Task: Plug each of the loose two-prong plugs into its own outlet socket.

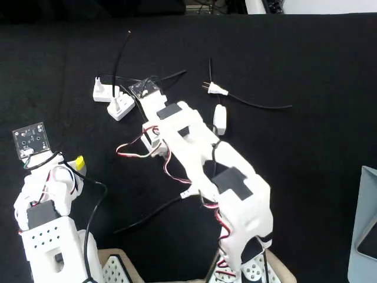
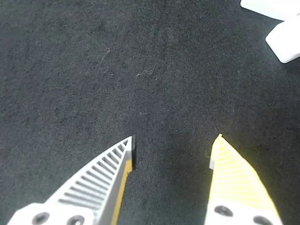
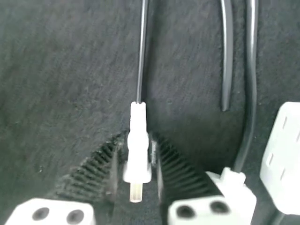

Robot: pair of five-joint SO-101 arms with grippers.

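My right gripper (image 3: 138, 138) is shut on a white two-prong plug (image 3: 138, 123), whose thin black cable runs away over the black cloth. Close beside it lie a white outlet socket (image 3: 281, 154) and another white plug (image 3: 233, 179) with its own cable. In the high view this arm stretches to two white outlet sockets (image 1: 101, 89) (image 1: 121, 107) at the back left. A loose white plug (image 1: 217, 89) with a black cable lies at the back centre. My left gripper (image 2: 174, 139) stands open over bare cloth, nothing between its fingers; its yellow fingertip (image 1: 79, 160) is at the front left.
A white oblong piece (image 1: 220, 119) lies just right of the extended arm. Black cables (image 1: 262, 105) trail across the cloth. A grey bin (image 1: 365, 230) stands at the right edge. Corners of white outlet sockets (image 2: 283, 40) lie ahead of the left gripper.
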